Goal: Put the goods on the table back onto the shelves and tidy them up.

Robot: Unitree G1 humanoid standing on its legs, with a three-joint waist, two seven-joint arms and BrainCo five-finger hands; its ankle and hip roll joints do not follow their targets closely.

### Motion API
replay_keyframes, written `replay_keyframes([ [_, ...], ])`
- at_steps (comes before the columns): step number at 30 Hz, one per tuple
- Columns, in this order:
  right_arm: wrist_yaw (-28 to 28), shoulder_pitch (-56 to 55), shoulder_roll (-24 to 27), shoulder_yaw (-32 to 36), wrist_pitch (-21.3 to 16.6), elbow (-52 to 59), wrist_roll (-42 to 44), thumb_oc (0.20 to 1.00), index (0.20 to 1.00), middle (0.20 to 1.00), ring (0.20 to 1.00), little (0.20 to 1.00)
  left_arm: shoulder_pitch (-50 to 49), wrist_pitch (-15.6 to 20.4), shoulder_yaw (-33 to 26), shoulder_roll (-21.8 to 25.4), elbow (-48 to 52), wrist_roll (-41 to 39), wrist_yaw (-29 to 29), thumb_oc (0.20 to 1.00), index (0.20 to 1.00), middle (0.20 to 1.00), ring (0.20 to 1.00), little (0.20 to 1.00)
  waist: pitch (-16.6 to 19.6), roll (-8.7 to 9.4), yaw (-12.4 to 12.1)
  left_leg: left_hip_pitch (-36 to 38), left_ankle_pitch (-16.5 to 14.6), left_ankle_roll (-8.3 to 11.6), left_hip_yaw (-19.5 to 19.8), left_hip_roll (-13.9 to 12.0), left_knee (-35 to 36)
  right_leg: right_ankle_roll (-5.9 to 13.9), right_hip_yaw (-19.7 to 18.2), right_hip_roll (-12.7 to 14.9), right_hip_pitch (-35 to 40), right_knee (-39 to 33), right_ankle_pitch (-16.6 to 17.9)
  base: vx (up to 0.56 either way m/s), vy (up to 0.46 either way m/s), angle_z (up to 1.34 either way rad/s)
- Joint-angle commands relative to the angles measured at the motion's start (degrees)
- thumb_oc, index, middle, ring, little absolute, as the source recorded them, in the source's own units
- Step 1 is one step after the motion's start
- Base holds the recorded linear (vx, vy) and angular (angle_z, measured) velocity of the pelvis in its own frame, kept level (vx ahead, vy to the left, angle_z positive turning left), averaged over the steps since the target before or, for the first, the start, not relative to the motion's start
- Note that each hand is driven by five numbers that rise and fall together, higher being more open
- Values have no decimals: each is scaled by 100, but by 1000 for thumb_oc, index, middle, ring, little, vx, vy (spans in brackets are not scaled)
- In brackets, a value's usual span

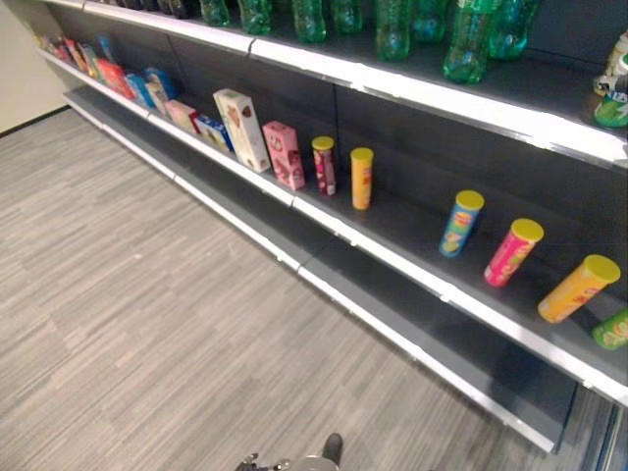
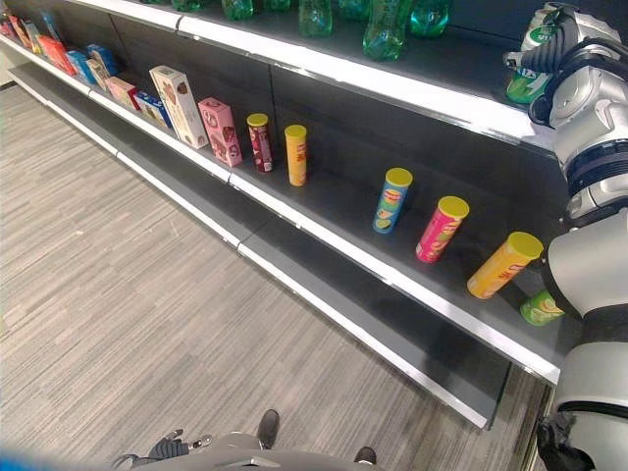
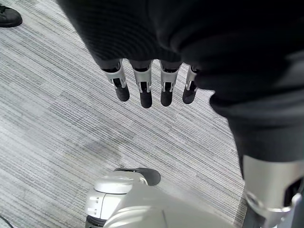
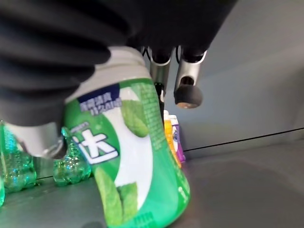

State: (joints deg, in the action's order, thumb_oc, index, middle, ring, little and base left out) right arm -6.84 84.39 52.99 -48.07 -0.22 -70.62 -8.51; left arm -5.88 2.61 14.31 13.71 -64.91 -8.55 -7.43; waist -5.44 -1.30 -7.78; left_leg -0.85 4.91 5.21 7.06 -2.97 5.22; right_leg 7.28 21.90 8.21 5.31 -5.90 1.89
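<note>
A green gum bottle with a white cap stands on the upper shelf at its right end. My right hand is curled round the bottle from the side, its fingers showing behind the cap. Green soda bottles stand a little way along the same shelf. My left hand hangs low over the grey floor, fingers straight and holding nothing.
On the middle shelf stand a blue can, a pink can, an orange can and a green can. Further left are two more cans and several boxes. The lowest shelf is bare.
</note>
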Motion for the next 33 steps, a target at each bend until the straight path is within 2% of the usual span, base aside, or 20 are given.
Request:
replay_keyframes([
  [1,15,519,114,-573,-33,-71,89,200,200,200,200,200,261,137,177,373,-54,35,-9,1000,1000,1000,1000,1000,-154,420,22,82,-504,421,-255,-107,-225,223,-148,251,491,395,-934,0,0,0],
  [33,-147,364,-163,-294,-54,63,303,200,200,200,200,200,235,111,207,326,-187,55,-70,1000,1000,1000,1000,1000,-130,466,-6,178,-535,394,-319,-126,-189,233,-174,236,545,377,-910,0,0,0],
])
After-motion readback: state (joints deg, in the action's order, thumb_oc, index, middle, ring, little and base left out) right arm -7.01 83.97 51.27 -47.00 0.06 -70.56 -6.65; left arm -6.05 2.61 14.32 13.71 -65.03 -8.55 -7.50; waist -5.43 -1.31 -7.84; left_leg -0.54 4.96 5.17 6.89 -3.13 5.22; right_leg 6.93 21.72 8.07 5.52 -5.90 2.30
